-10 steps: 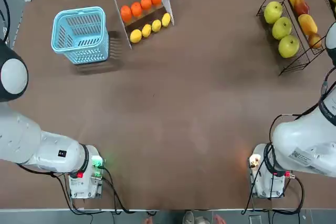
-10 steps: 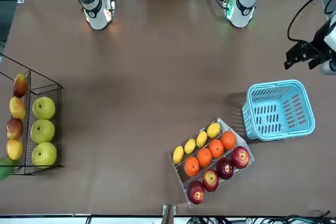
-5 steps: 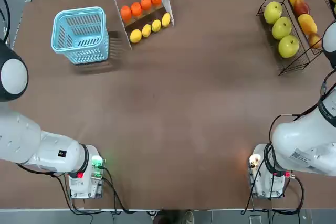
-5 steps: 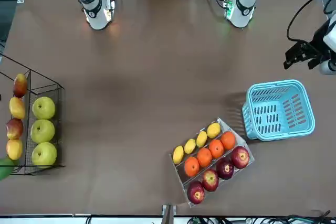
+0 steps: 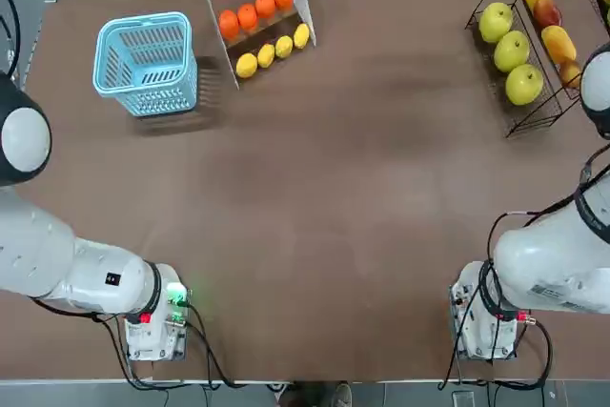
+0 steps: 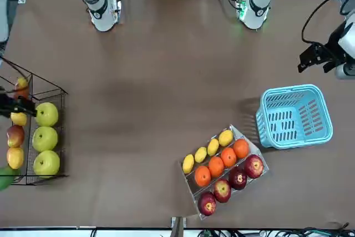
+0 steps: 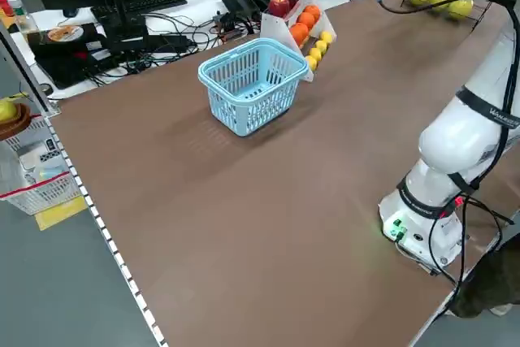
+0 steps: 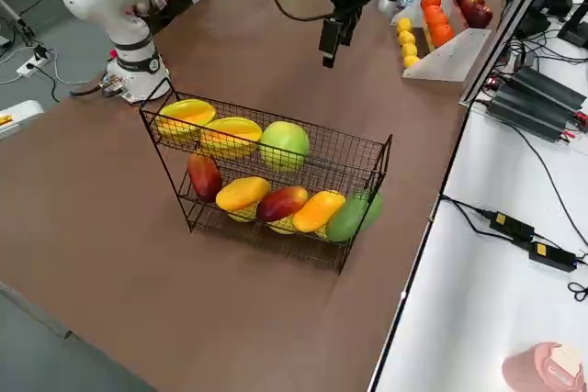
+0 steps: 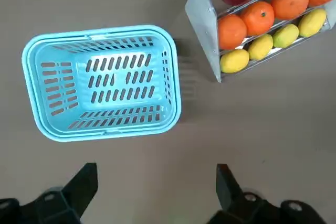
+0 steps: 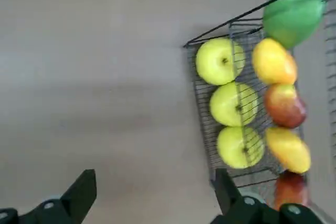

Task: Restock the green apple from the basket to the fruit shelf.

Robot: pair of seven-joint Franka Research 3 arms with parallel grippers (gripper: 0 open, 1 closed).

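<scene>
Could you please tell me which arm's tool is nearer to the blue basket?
Left. The left tool hovers just on the robot's side of the basket, while the right tool is across the table, by the wire fruit shelf.

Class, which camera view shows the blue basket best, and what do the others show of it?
The left wrist view: it shows the whole basket, rim and slotted floor, unobstructed and large. The top, front and left side views show it whole but smaller; the right side view only partly; the right wrist view shows no clear basket.
</scene>
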